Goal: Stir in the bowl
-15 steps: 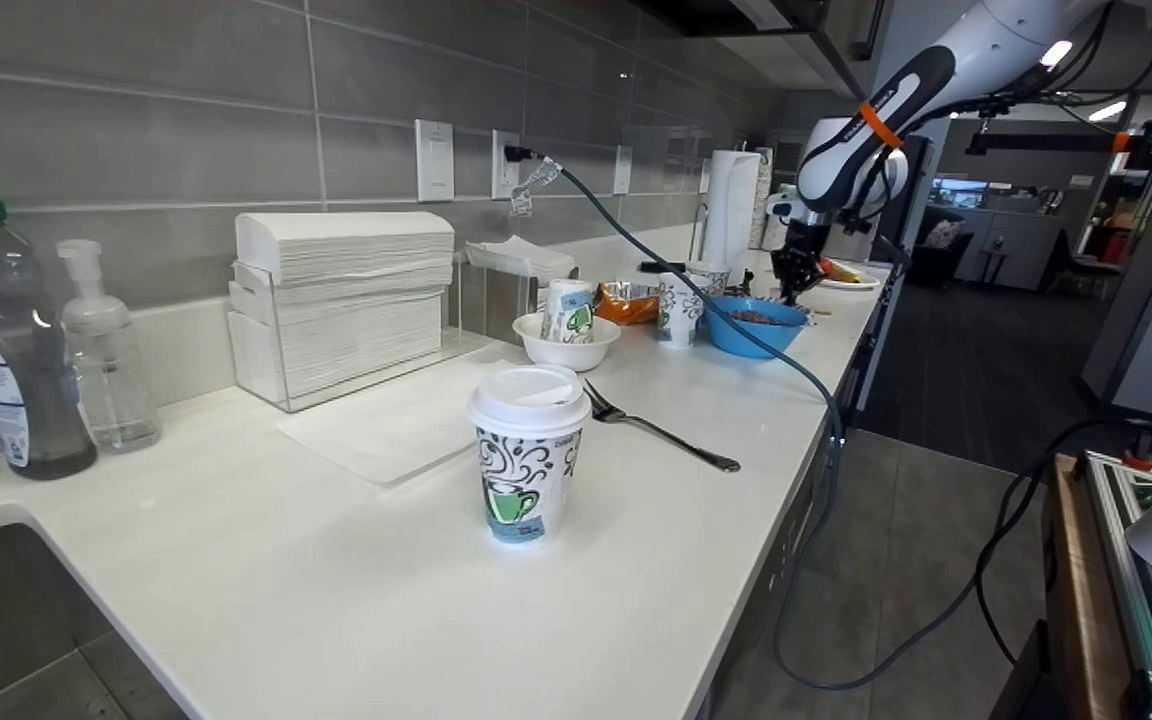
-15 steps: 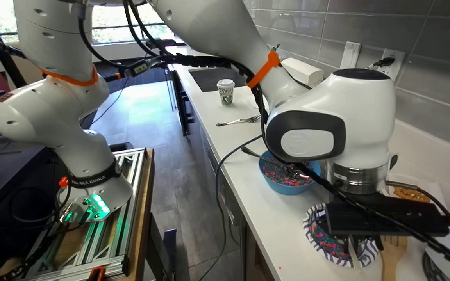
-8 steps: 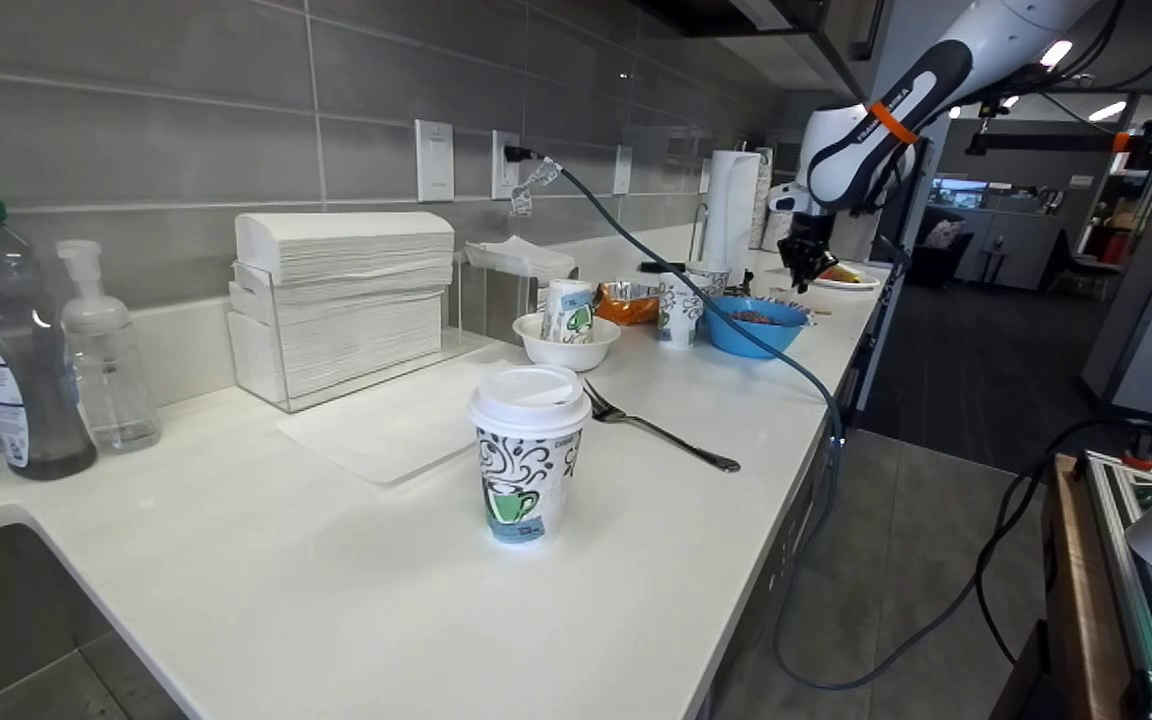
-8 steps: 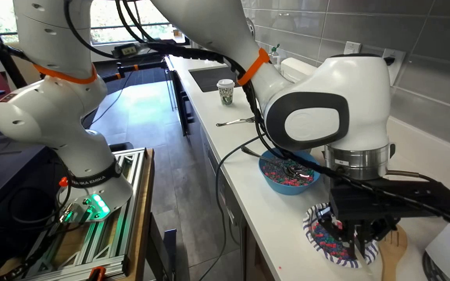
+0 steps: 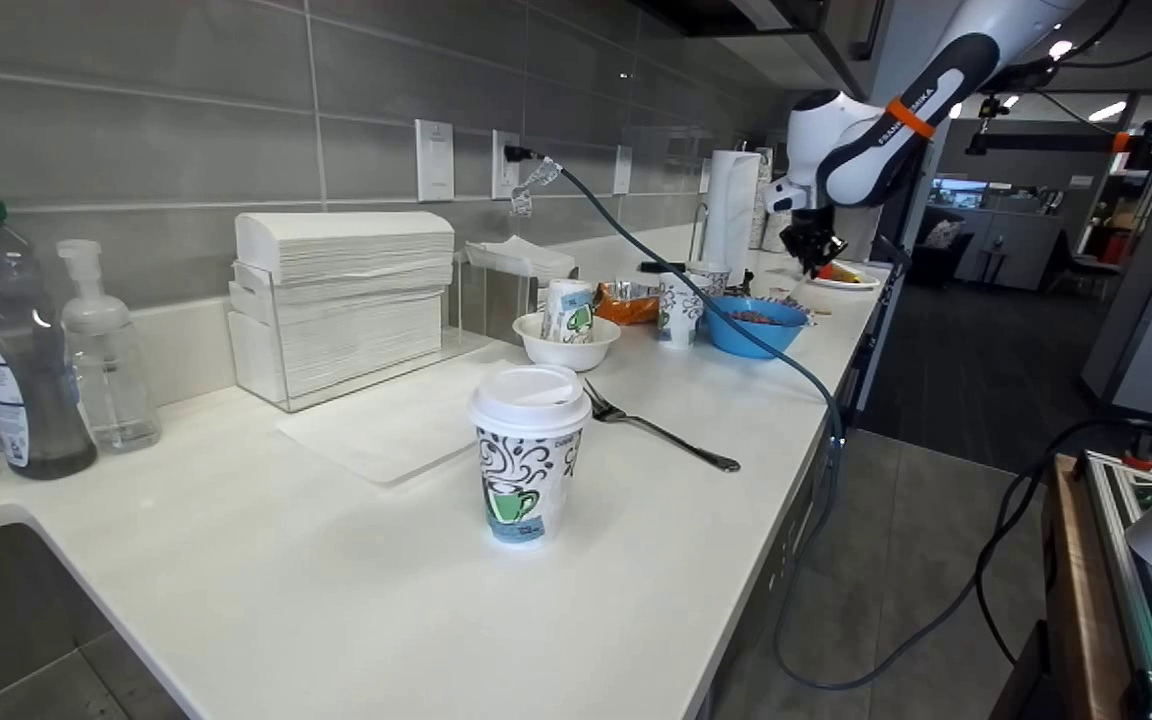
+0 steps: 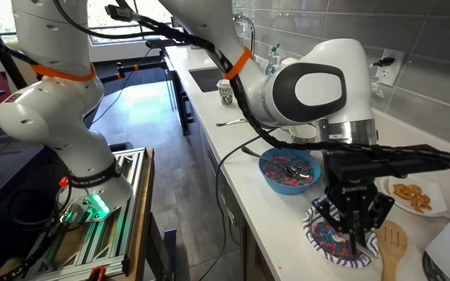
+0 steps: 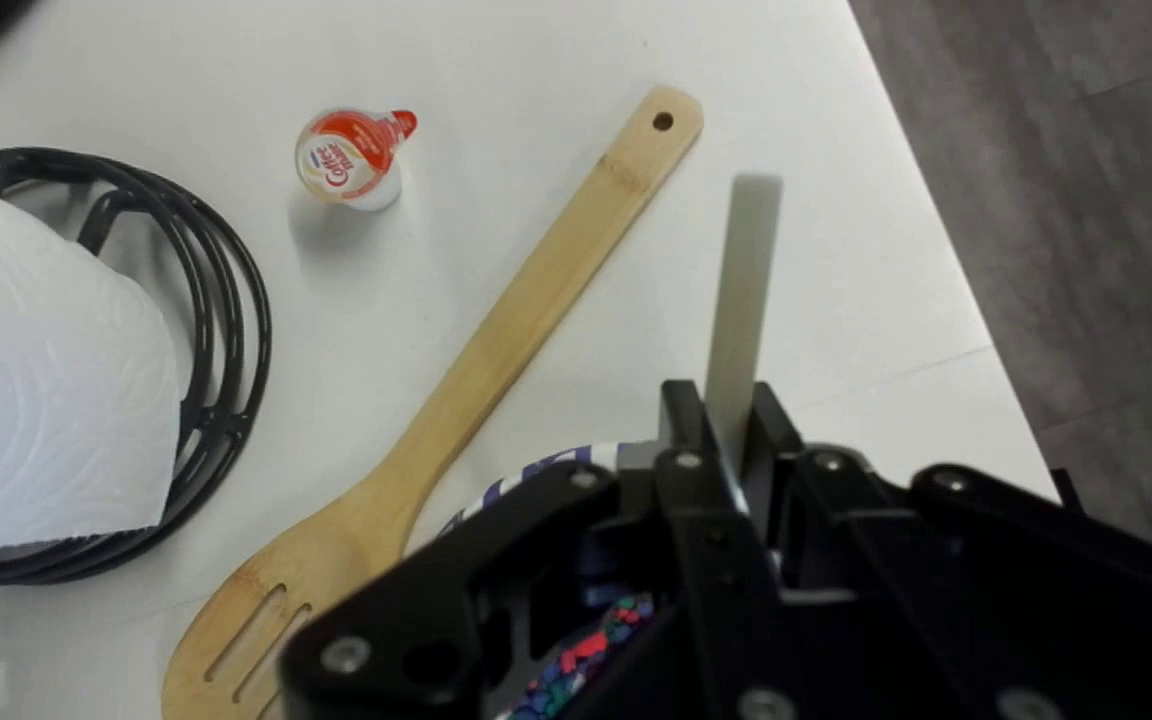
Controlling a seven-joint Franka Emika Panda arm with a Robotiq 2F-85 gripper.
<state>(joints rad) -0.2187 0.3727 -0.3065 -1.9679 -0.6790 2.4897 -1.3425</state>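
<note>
The bright-blue bowl [image 6: 289, 189] holds small red, green and blue bits, and a metal spoon [image 6: 287, 166] leans in it. It also shows in an exterior view [image 5: 751, 340]. My gripper [image 6: 358, 244] is shut on a flat pale utensil handle, away from the blue bowl, above a paper bowl with a blue-striped rim [image 6: 313, 240]. The wrist view shows the pale handle [image 7: 748, 270] sticking out past the fingertips [image 7: 731, 415]. The paper bowl holds similar bits. Whether the utensil's other end touches them is hard to tell.
A slotted wooden spatula [image 6: 393, 238] lies beside the paper bowl. A plate of brown food [image 6: 412, 195] and a printed paper cup [image 6: 302, 134] stand nearby. A black wire stand [image 7: 236, 330] with paper towel and a creamer cup [image 7: 351, 160] are near the spatula. The counter edge runs close by.
The arm and gripper have risen and the wrist has turned, with the pale utensil still held. The gripper has moved farther from the blue bowl, which is now less covered by the arm.
</note>
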